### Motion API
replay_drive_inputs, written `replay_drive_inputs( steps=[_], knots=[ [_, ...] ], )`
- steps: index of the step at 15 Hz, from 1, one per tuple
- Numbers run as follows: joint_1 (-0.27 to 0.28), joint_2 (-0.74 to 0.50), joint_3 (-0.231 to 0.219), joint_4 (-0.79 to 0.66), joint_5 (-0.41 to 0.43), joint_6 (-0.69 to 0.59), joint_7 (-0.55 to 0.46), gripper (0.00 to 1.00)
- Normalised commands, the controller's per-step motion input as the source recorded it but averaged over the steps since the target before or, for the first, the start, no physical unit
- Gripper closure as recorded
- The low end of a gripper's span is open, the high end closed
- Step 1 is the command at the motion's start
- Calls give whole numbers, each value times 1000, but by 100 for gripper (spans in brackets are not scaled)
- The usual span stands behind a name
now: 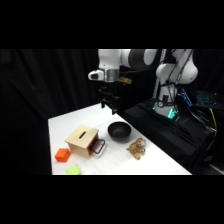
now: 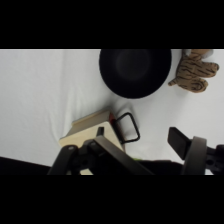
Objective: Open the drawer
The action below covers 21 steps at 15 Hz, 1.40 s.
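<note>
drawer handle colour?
Black: a loop handle on the red-orange drawer front. Clearest in the wrist view.

I'm looking at a lab setup — black curtains [image 1: 45, 85] hanging behind the gripper [image 1: 109, 105], white table [image 1: 160, 157] lying below it.

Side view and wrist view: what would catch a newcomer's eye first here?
The white arm's gripper hangs above the table's far part, touching nothing. Below it sits a light-wood box with a red-orange drawer whose black loop handle faces a black bowl. A tan striped toy lies past the bowl; an orange block lies on the box's other side.
</note>
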Motion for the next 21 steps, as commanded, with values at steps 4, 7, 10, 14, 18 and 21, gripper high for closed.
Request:
replay_drive_inputs(
  steps=[4,7,10,14,18,21],
  knots=[
    [55,187,55,176,-154,172,-274,0],
    [38,313,45,276,-11,174,-367,0],
    [13,364,54,315,5,122,-358,0],
    [-18,335,55,304,-43,79,-270,0],
    [-38,252,69,242,-51,59,-206,0],
    [-41,212,74,182,-54,72,-146,0]
  ],
)
